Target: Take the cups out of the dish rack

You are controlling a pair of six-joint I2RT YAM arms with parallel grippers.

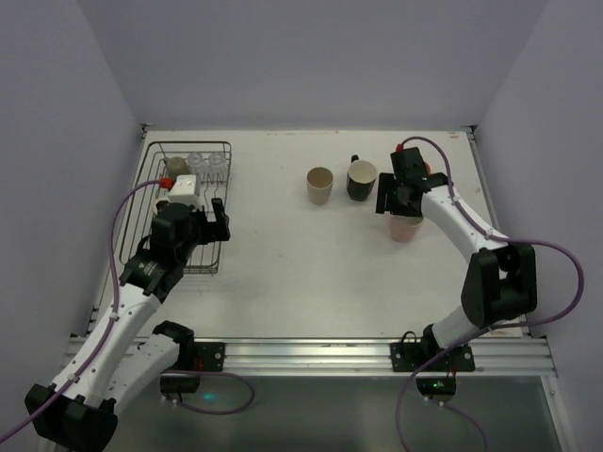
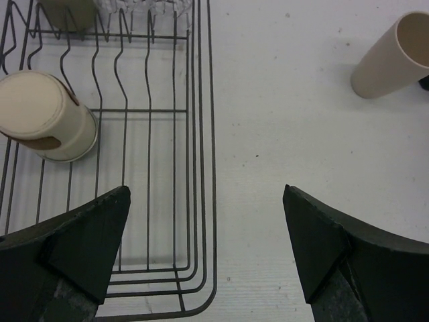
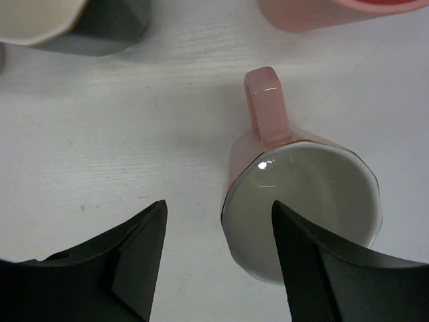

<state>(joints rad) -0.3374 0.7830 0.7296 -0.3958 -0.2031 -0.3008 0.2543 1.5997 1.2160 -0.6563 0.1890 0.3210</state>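
Note:
The dark wire dish rack (image 1: 215,252) stands at the table's left. In the left wrist view the dish rack (image 2: 201,134) holds a cream cup (image 2: 47,114) lying against its wires, with clear glasses (image 2: 144,5) and a grey cup (image 2: 67,10) at its far end. My left gripper (image 2: 204,235) is open and empty above the rack's near right corner. The beige tumbler (image 1: 320,185) and black mug (image 1: 362,179) stand mid-table. The pale pink mug (image 3: 301,201) stands upright beside the salmon-pink tumbler (image 3: 322,10). My right gripper (image 3: 218,255) is open just above the mug's rim.
White walls close in the table on the left, back and right. The black mug (image 3: 80,23) stands close to the left of my right gripper. The beige tumbler (image 2: 392,57) shows far right in the left wrist view. Bare table lies between rack and unloaded cups.

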